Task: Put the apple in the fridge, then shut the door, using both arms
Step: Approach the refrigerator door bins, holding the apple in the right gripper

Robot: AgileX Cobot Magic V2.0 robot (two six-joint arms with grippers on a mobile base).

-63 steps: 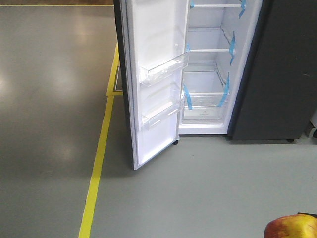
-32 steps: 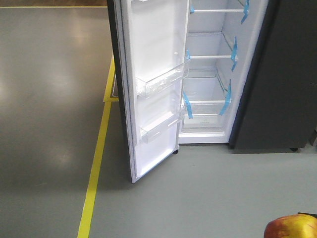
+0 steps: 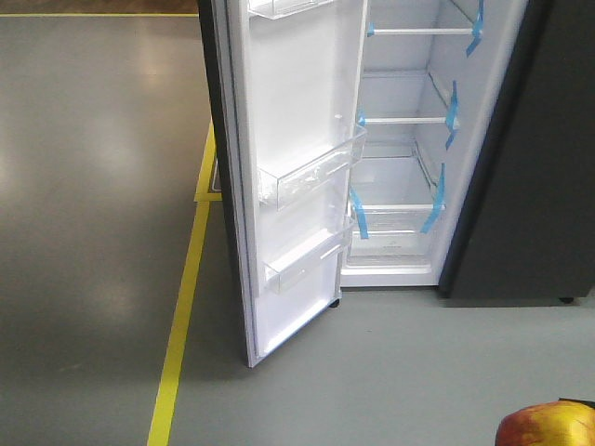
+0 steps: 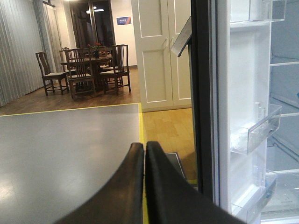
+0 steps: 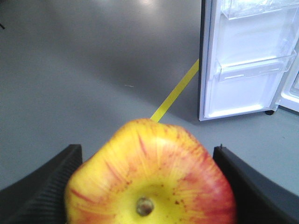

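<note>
Nearest to us, our right claw (image 5: 147, 151) held the apple (image 5: 149, 182) between its two fingers, spread only as wide as the fruit, with the stem end facing the wrist camera. The apple was well short of the fridge (image 3: 521, 186), out in front of it above the grey floor (image 3: 93, 232). Our left claw (image 4: 144, 145) was pressed fully together with nothing in it, and the dark outer edge of the door (image 3: 297, 139) appeared beside its tips in the wrist view. The door stood wide open at the fridge's front, its white inside and clear bins (image 3: 311, 172) turned towards us. A yellow line (image 3: 181, 316) ran along the floor beside the fridge. Inside the fridge we saw glass shelves (image 3: 400, 119) and blue tape (image 3: 432, 212). Beyond the fridge stood white cupboards (image 4: 161, 51), then dark chairs (image 4: 84, 70).
</note>
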